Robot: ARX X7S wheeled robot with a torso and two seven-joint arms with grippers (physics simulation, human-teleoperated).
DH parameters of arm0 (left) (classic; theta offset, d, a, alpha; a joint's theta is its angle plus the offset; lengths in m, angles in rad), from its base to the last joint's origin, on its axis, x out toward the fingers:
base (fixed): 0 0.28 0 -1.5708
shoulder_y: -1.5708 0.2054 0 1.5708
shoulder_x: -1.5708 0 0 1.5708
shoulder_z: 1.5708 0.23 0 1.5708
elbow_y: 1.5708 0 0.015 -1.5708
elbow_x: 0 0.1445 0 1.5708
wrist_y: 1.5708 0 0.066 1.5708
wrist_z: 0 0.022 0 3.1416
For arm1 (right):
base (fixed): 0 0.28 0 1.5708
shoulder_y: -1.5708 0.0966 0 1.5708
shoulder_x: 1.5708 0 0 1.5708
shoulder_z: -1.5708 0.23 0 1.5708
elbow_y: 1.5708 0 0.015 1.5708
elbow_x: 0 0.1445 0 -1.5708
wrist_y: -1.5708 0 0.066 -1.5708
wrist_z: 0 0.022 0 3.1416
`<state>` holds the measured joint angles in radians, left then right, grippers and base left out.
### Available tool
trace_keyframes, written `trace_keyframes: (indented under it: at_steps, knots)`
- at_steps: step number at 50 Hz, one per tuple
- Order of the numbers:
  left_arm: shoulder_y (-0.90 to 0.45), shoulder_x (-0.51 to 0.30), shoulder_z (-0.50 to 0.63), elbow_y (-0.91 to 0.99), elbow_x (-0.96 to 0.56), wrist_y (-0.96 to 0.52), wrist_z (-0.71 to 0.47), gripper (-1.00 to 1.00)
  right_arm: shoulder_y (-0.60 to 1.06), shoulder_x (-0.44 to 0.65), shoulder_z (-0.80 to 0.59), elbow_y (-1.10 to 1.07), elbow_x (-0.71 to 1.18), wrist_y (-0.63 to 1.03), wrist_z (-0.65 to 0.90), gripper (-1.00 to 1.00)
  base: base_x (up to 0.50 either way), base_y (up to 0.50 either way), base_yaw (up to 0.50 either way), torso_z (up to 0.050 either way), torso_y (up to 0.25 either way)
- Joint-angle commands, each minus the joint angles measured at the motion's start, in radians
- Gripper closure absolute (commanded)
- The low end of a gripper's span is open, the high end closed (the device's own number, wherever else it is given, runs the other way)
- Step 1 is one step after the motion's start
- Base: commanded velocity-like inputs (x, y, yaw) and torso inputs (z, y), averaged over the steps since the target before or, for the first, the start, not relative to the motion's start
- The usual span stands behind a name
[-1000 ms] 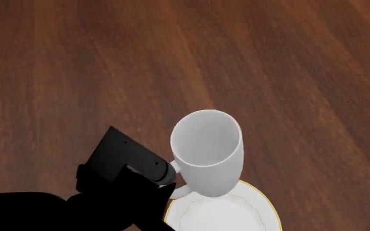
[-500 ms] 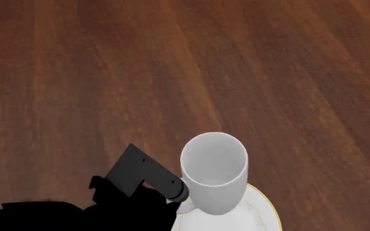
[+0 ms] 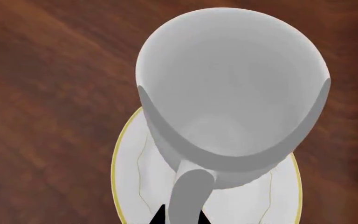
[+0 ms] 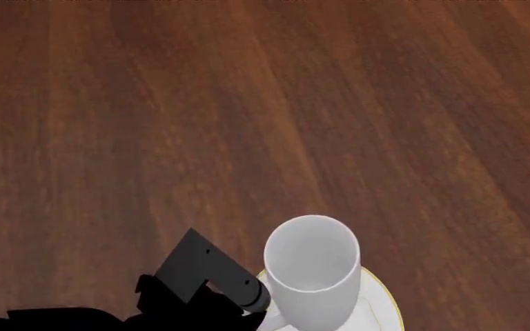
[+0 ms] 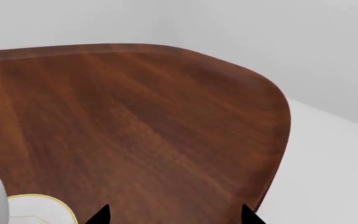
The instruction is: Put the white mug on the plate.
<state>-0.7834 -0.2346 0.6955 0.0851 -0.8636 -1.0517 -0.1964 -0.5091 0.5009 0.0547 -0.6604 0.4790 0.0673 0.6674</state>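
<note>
Standing upright over the plate (image 4: 375,303), the white mug (image 4: 311,272) sits at the near edge of the head view, its open mouth facing up and its pale inside bare. Only the mug's wall hides whether its base touches the plate or hangs just above it; I cannot tell which. The left gripper (image 4: 251,307) reaches in from the left side of that view, a black body with a grey cylindrical end just beside the mug's handle. In the left wrist view the mug's loop handle (image 3: 188,196) runs straight down between two dark fingertips (image 3: 158,217) (only their points show), so the jaws appear closed narrowly on the handle. The same view shows the plate's thin gold rim (image 3: 118,158) curving out on either side beneath the mug, with the mug roughly over its middle. The dark wooden tabletop (image 4: 246,124) spreads out beyond. The right gripper (image 5: 173,217) shows as two black tips well apart over the tabletop, its jaws spread wide with nothing between them, and the plate's edge (image 5: 48,207) near a corner of that view.
</note>
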Motion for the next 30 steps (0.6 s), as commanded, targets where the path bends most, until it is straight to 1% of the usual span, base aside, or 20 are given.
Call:
trace_keyframes:
  at_steps: [1,30]
  knots:
    - [0.001,-0.001,0.003,-0.022,0.0,0.03,0.016,1.0,0.008,0.002,-0.005,0.004,0.001,0.002,-0.002,-1.0,0.0,0.0,0.0,0.0,0.0]
    - [0.023,-0.013,0.05,-0.084,0.039,0.093,0.055,1.0,0.011,0.002,-0.012,0.007,0.001,0.004,0.001,-1.0,0.0,0.0,0.0,0.0,0.0]
